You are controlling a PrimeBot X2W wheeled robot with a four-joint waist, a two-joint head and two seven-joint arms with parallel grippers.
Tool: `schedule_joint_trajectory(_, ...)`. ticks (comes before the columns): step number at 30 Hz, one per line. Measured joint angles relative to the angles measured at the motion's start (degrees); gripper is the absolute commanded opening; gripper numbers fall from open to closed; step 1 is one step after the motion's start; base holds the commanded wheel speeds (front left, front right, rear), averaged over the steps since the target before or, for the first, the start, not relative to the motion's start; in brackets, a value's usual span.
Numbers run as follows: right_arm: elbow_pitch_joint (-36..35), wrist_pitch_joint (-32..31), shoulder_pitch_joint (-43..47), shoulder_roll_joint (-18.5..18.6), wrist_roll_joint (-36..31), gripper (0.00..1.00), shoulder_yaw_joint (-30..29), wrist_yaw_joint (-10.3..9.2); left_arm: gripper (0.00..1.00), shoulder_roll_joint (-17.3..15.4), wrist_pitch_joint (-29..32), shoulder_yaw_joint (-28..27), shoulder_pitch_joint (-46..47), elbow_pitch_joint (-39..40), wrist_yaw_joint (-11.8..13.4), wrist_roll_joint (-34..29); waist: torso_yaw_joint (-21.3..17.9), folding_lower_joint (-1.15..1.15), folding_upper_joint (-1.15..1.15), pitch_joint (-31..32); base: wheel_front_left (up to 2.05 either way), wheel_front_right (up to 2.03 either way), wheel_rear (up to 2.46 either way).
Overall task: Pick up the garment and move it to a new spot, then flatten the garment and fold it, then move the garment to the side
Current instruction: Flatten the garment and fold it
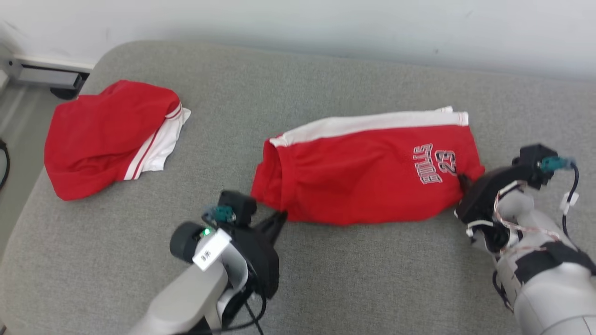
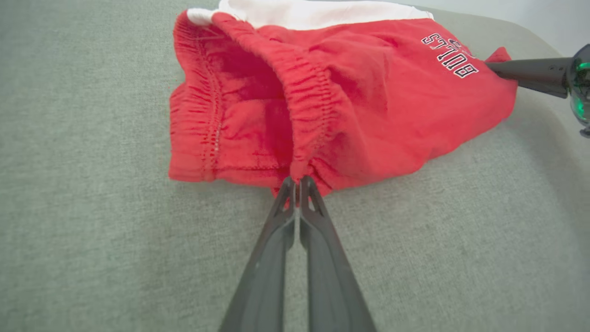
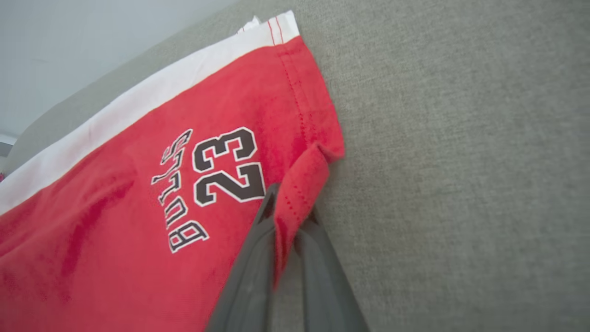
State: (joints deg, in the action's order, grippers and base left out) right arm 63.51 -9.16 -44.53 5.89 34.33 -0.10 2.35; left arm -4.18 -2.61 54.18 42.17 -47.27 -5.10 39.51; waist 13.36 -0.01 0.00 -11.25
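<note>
Jaws closed on both arms, each pinching cloth: left gripper nips the elastic waistband at its near corner, right gripper clamps the leg hem just beside the "BULLS 23" print. The red basketball shorts lie stretched across the grey cushion, white side stripe along the far edge. A second red-and-white garment lies crumpled well apart, at the left end.

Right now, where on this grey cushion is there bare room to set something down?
Bare grey cushion lies between the crumpled red garment and the Bulls shorts, behind the shorts toward the wall, and in front between the left claw and right claw. Crowded where both claws pinch the shorts.
</note>
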Motion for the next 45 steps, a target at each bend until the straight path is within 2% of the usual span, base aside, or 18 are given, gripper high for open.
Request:
schedule_joint_trajectory(7,-1.3,2.1,7.8,0.0,0.7,0.00,-0.3,2.60,0.00,-1.4,-0.7,2.2,-5.3,0.1,-1.0,-0.1,-0.3,0.00,0.00,4.0,0.00,0.00,0.00)
schedule_joint_trajectory(16,-7.5,5.7,19.9,-0.8,2.9,0.00,-1.1,4.22,0.00,-4.5,-2.7,4.4,-12.8,4.0,-1.5,0.0,-1.7,-0.01,-0.01,9.3,0.00,0.00,0.00)
schedule_joint_trajectory(29,-24.9,7.1,39.7,-2.0,6.1,0.00,-0.4,4.71,0.00,-11.5,-3.4,6.2,-20.5,13.0,-2.0,0.9,-4.8,-0.01,-0.01,14.6,0.00,0.00,0.00)
schedule_joint_trajectory(35,-32.0,6.1,43.6,-2.0,7.1,0.00,-0.6,4.71,0.00,-14.1,-2.2,5.9,-20.7,14.5,-2.0,1.5,-5.3,0.00,0.00,14.5,0.00,0.00,0.00)
schedule_joint_trajectory(40,-36.6,3.5,46.2,-2.2,7.3,0.00,0.4,4.71,0.00,-14.6,-0.9,5.9,-21.2,15.6,-1.9,2.0,-5.5,0.00,0.00,14.1,0.00,0.00,0.00)
schedule_joint_trajectory(43,-39.0,2.0,47.7,-2.4,7.5,0.00,1.2,4.23,0.10,-14.7,-0.3,5.9,-21.9,16.4,-1.7,2.2,-5.6,0.01,0.00,13.8,0.00,0.00,0.00)
schedule_joint_trajectory(45,-40.4,0.9,48.1,-2.4,7.5,0.00,1.5,3.64,0.41,-14.9,0.1,5.8,-22.0,16.8,-1.4,2.3,-5.6,0.01,0.00,13.5,0.00,0.00,0.00)
